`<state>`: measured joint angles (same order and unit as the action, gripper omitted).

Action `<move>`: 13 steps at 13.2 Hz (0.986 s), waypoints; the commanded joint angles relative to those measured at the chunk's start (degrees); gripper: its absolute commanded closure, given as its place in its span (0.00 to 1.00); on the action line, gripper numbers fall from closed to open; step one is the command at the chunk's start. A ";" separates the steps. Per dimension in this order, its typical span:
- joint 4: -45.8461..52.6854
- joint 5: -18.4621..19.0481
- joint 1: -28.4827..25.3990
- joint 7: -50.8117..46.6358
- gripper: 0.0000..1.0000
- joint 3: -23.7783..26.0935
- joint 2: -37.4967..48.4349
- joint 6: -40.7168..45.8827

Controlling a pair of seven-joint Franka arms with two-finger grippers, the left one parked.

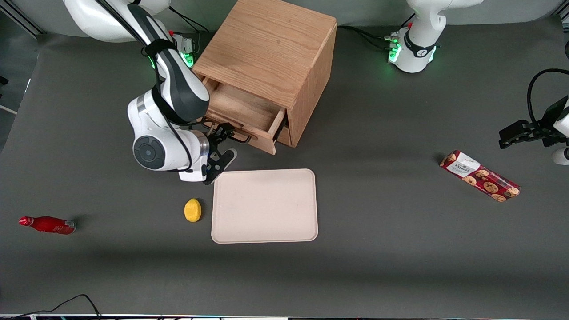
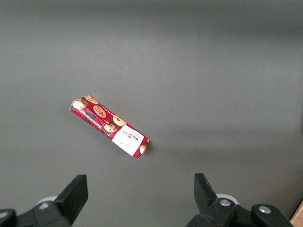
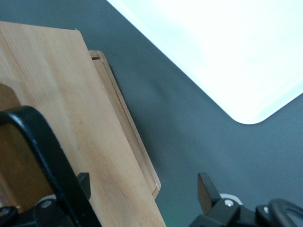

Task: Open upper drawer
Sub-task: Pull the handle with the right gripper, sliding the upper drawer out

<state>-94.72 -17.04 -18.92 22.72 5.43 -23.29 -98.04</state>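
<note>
The light oak cabinet [image 1: 266, 49] stands at the back of the table. Its upper drawer [image 1: 242, 109] is pulled out and its bare wooden inside shows. The black wire handle [image 1: 240, 138] sits on the drawer's front. My right gripper [image 1: 224, 144] is in front of the drawer at the handle, open, with the fingers spread wide. In the right wrist view the drawer front [image 3: 71, 118] fills the space before my gripper [image 3: 144, 184], and the black handle [image 3: 47, 156] runs beside one finger [image 3: 84, 183], not clamped. The lower drawer is mostly hidden under the open one.
A cream tray [image 1: 265, 206] lies on the table just nearer the camera than the drawer, and also shows in the right wrist view [image 3: 227, 47]. A yellow lemon [image 1: 193, 210] lies beside it. A red bottle [image 1: 48, 225] lies toward the working arm's end. A cookie box [image 1: 480, 175] lies toward the parked arm's end.
</note>
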 commanded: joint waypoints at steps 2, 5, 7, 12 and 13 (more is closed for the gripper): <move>3.31 4.99 4.76 1.72 0.00 4.40 -1.75 0.83; 5.07 8.42 8.27 1.72 0.00 8.27 -2.63 0.83; 5.60 8.78 10.73 1.72 0.00 10.38 -3.16 0.83; 6.74 11.42 14.00 1.81 0.00 13.56 -4.13 0.83; 6.92 12.38 14.61 1.81 0.00 13.90 -4.22 0.75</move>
<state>-89.93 -7.06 -5.81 23.34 17.81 -26.06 -98.06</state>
